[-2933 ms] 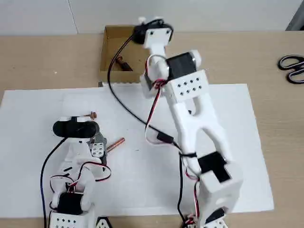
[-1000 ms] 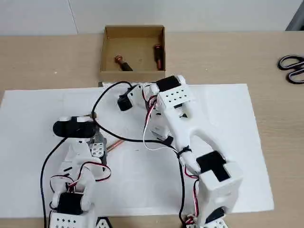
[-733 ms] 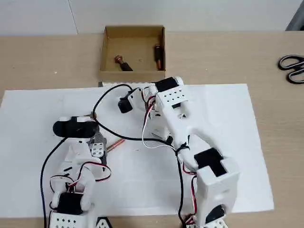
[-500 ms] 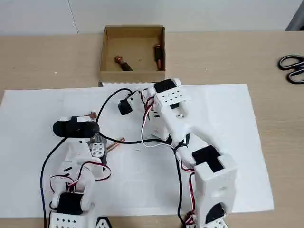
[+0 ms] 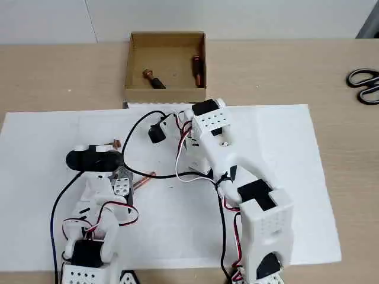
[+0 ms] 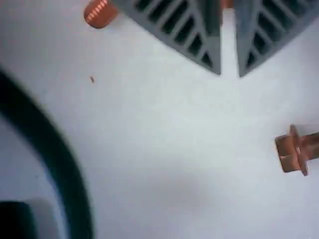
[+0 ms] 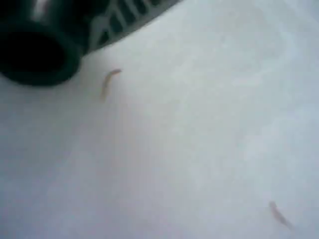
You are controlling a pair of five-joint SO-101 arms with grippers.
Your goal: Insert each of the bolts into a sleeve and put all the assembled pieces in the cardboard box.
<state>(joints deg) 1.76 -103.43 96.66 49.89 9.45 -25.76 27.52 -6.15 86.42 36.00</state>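
The cardboard box (image 5: 167, 40) at the back holds two assembled pieces (image 5: 151, 78) (image 5: 197, 70). My left gripper (image 5: 129, 182) (image 6: 229, 73) rests low over the white paper, at a copper bolt (image 5: 145, 178) whose end (image 6: 99, 12) sticks out beside one grey finger (image 6: 184, 27). A loose bolt (image 5: 113, 144) (image 6: 297, 152) lies on the paper just beyond it. My right arm is folded back in the middle of the paper, its gripper (image 5: 190, 155) tucked under the arm and pointing down at bare paper.
White paper (image 5: 284, 148) covers the near half of the table. The right arm's black cable (image 5: 137, 174) (image 6: 55, 164) runs across the paper close to the copper bolt. Scissors (image 5: 364, 83) lie at the far right.
The right arm has drawn back from over the box and folded toward its base. A second assembled piece now lies in the box. The left arm has stayed put.
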